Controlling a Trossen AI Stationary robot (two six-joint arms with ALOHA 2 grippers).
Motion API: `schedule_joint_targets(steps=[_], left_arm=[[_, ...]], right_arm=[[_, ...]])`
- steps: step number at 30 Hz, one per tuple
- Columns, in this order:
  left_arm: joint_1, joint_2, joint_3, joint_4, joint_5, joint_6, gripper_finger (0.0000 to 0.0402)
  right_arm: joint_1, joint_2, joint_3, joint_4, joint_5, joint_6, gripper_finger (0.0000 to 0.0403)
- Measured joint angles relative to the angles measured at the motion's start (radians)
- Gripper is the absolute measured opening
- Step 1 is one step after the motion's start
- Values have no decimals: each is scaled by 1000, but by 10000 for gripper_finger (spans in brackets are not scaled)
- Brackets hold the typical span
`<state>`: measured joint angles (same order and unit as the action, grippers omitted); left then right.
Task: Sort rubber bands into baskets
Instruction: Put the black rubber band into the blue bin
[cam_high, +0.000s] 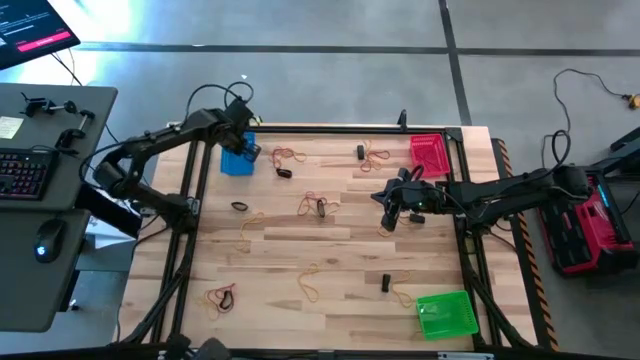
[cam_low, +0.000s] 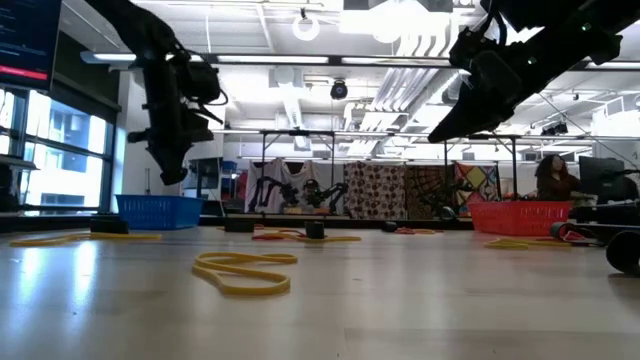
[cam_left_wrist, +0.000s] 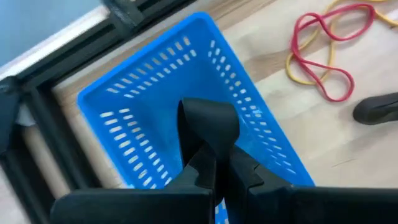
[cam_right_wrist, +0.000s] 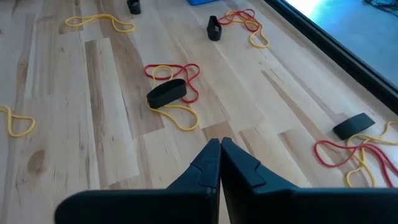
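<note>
Two dark, matte-black jointed arms are seen, the left arm (cam_high: 160, 140) and the right arm (cam_high: 500, 195), each trailed by thin black cables. Smooth, black, tapered plastic fingers (cam_left_wrist: 208, 134) are shown at each wrist.

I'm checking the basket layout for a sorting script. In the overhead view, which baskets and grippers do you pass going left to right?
Blue basket with the left gripper over it → right gripper → red basket → green basket.
</note>
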<state>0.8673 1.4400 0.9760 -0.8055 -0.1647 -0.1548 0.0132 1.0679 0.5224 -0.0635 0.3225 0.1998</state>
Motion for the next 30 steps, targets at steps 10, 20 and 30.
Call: schedule_joint_targets(steps=[10, 20, 30], left_arm=[[52, 130, 0, 12, 79, 27, 0], [115, 217, 0, 26, 81, 6, 0], [135, 282, 0, 65, 135, -8, 0]], right_arm=[[0, 0, 0, 0, 0, 9, 0], [0, 0, 0, 0, 0, 9, 0], [0, 0, 0, 0, 0, 8, 0]])
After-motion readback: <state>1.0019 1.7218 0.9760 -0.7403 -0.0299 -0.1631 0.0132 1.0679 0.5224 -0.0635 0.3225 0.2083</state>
